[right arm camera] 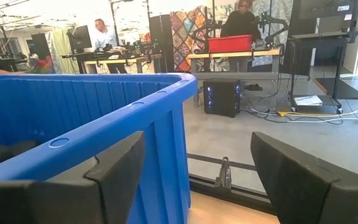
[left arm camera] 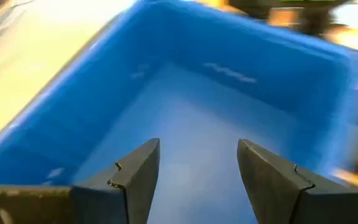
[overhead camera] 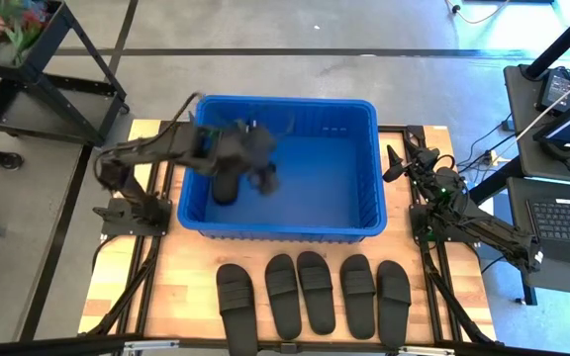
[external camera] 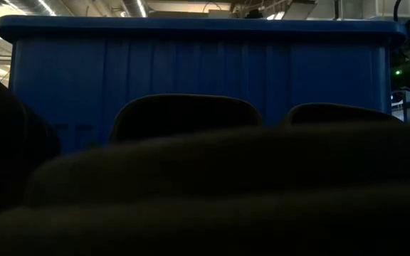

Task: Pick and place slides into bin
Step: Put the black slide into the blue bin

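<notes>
The blue bin (overhead camera: 359, 213) stands at the table's far middle. My left gripper (left arm camera: 197, 149) hangs open above the bin's floor (left arm camera: 191, 118) with nothing between its fingers; in the high view it shows blurred over the bin's left part (overhead camera: 263, 178). A dark oval shape (overhead camera: 225, 188), perhaps a slide, lies on the bin's floor under that arm. Several black slides lie soles down in a row near the table's front edge, from the leftmost (overhead camera: 236, 302) to the rightmost (overhead camera: 394, 297). My right gripper (right arm camera: 197, 155) waits open beside the bin's right wall (overhead camera: 396, 163).
A black cart (overhead camera: 38, 69) with a person's hand stands beyond the far left corner. Desks with a laptop (overhead camera: 567, 218) stand off the right side. Bare wood (overhead camera: 146, 287) lies left of the slides. In the low view the slides' straps (external camera: 184, 114) stand close before the bin.
</notes>
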